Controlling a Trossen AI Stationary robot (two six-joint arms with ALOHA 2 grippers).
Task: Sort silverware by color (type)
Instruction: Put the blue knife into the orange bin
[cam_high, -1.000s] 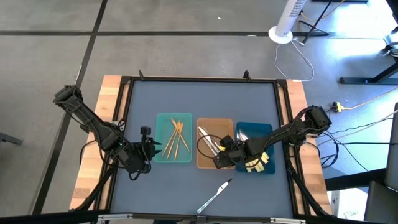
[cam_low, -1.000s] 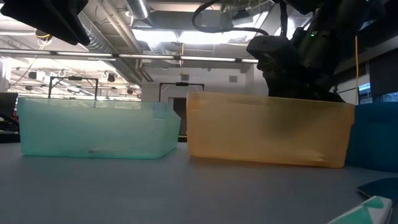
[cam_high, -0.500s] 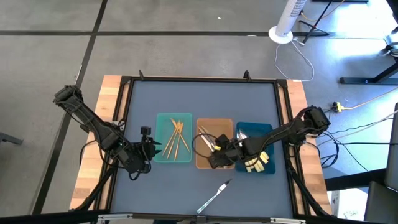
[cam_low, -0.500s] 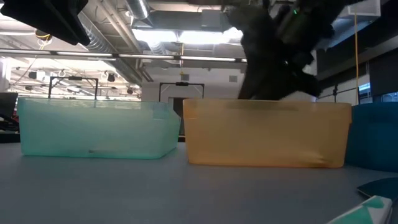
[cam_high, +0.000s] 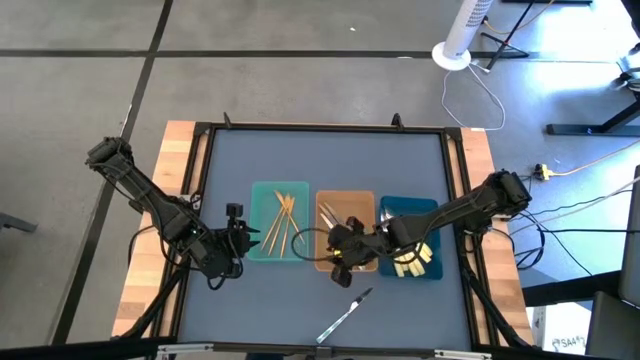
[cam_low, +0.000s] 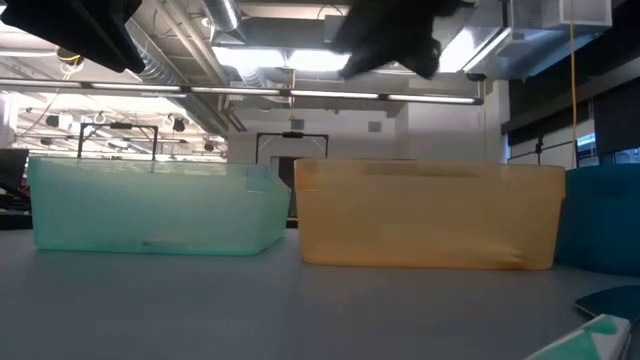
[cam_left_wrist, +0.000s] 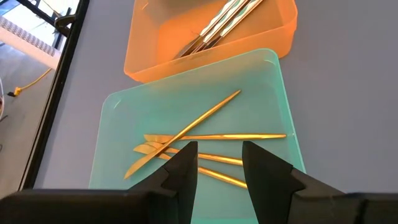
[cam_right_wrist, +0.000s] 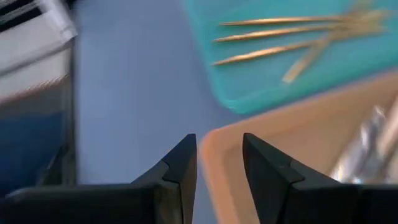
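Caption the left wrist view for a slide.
Open left gripper hovers over gold utensils in teal tray; silver pieces in orange tray.

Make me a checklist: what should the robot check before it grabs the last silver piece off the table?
1. Right tool empty, fingers apart: ok.
2. Silver utensil lying alone on the blue mat, nothing on it: ok.
3. Tan tray already holds silver utensils, so it is the matching home: ok.
4. Teal tray holds only gold utensils: ok.
5. Left tool parked beside the teal tray, out of the way: ok.
6. Which kind of utensil the loose piece is: cannot tell.
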